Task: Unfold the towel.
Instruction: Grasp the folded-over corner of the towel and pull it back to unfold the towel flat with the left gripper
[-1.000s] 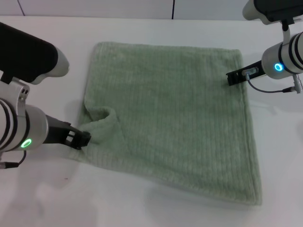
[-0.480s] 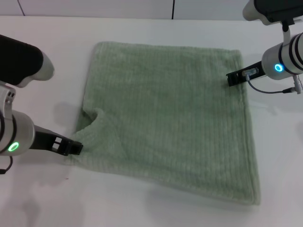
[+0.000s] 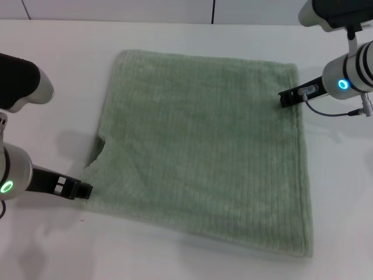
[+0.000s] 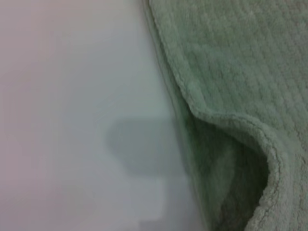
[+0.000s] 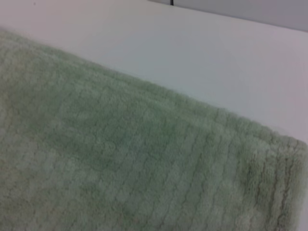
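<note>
The pale green towel (image 3: 204,140) lies spread almost flat on the white table (image 3: 58,81). A small raised pucker (image 3: 98,149) remains on its left edge. My left gripper (image 3: 86,190) is at the towel's near-left corner, low over the table, open. Over on the far-right side, my right gripper (image 3: 284,97) is shut on the towel's edge just below the far-right corner. The left wrist view shows the towel's hemmed edge (image 4: 231,62) arching up over the table. In the right wrist view the towel's ribbed corner (image 5: 96,159) lies flat.
Bare white table surrounds the towel on all sides. A back wall with a dark vertical seam (image 3: 213,10) runs along the far edge. My two arm bodies stand at the left and right borders of the head view.
My left gripper has pulled the near-left corner outward and toward me, flattening most of the fold there. The towel's near edge shifted slightly. The right gripper stayed put.
</note>
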Controlling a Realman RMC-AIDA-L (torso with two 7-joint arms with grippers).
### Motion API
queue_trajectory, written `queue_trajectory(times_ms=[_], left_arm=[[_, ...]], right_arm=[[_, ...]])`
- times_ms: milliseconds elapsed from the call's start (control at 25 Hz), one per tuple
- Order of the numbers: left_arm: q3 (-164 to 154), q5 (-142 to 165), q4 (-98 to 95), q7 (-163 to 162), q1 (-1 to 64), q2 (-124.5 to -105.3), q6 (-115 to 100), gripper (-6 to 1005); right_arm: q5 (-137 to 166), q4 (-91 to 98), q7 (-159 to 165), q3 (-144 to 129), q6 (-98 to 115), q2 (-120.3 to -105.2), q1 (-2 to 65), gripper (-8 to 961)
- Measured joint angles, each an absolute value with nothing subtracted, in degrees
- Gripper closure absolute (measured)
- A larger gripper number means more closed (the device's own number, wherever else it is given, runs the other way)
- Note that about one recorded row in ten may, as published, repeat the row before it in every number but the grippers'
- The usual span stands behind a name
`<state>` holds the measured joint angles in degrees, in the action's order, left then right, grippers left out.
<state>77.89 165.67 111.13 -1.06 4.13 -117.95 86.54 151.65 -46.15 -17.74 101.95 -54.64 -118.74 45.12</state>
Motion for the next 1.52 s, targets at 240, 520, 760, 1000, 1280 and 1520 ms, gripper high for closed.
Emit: queue_trajectory(times_ms=[240, 520, 760, 1000, 1280, 1520], left_arm=[[77.39, 165.67, 111.18, -1.22, 3.56, -117.95, 86.75, 217], [77.31, 165.58, 110.72, -0.46, 4.58, -117.95, 86.27, 207], [78.18, 165.56, 110.31, 0.01, 6.4, -118.0, 85.85, 210], [81.29, 165.66, 109.61, -0.45, 7.09, -117.94, 86.98, 210], [80.7, 165.67, 110.21, -1.57, 6.82, -118.02, 88.37, 208], [81.33, 165.68, 113.63, -2.33, 6.55, -118.01, 89.14, 208]], right_arm=[[151.65, -46.23, -17.84, 101.95, -54.84, -118.74, 45.09, 954], [151.66, -46.5, -17.92, 101.86, -54.93, -118.74, 45.28, 954], [151.7, -48.65, -17.92, 101.86, -55.67, -118.74, 44.61, 954], [151.7, -48.86, -17.91, 101.86, -55.89, -118.74, 44.45, 954], [151.7, -48.85, -17.93, 101.87, -55.72, -118.74, 44.48, 954], [151.69, -48.91, -17.95, 101.86, -55.25, -118.74, 44.53, 954]])
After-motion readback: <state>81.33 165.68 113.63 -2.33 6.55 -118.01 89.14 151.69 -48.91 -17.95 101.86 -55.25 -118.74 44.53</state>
